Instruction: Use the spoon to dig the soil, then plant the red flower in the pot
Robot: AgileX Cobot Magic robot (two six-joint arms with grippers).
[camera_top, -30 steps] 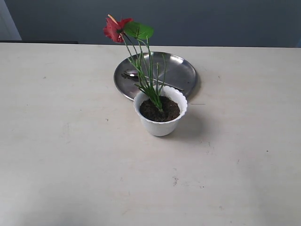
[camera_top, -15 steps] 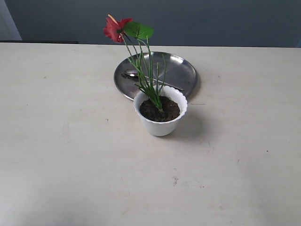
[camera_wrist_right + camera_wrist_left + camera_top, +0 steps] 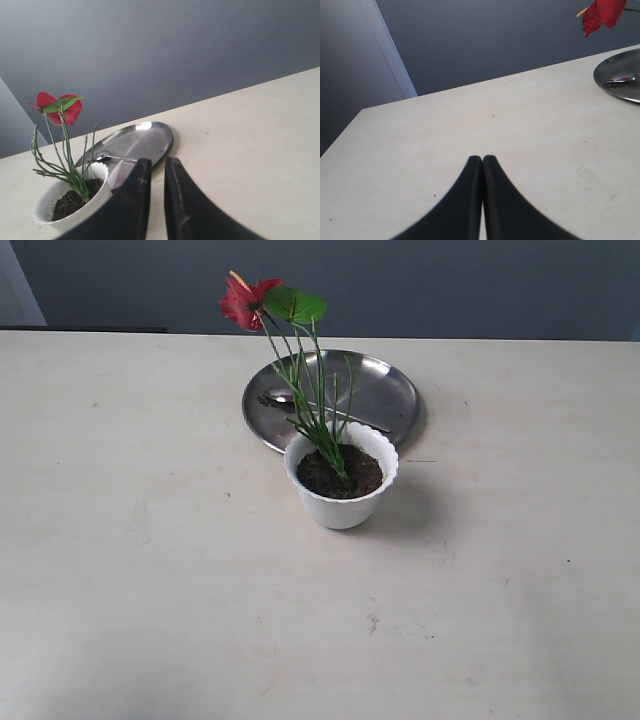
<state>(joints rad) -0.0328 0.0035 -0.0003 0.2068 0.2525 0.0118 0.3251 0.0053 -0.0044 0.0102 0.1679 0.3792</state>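
Both halves of the task look finished, judging by how things lie. The red flower (image 3: 245, 298) stands in the white pot (image 3: 340, 508). Its thin green stems are sunk into the soil (image 3: 352, 478) and lean toward the far left, so the bloom and its green leaf hang above the far edge of the steel plate (image 3: 390, 390). The spoon (image 3: 280, 400) lies on that plate just behind the pot, with its bowl to the left and its handle running right, partly hidden by the stems. Whether the pot touches the plate's near rim I cannot tell.

Neither arm appears in the exterior view. In its own wrist view, the left gripper (image 3: 482, 159) has its jaws pressed together with nothing between them. It sits over bare table (image 3: 150, 540), with the plate and the flower well off to one side. The right gripper (image 3: 158, 162) has its jaws a narrow gap apart and holds nothing; the pot and plate lie just beyond its fingertips.

The step in hand reads as the close of the job rather than any grasp. I judge the next move calls only for keeping both arms clear of the sprig. It looks top-heavy in loose earth, and a brush against the stems could tip it.
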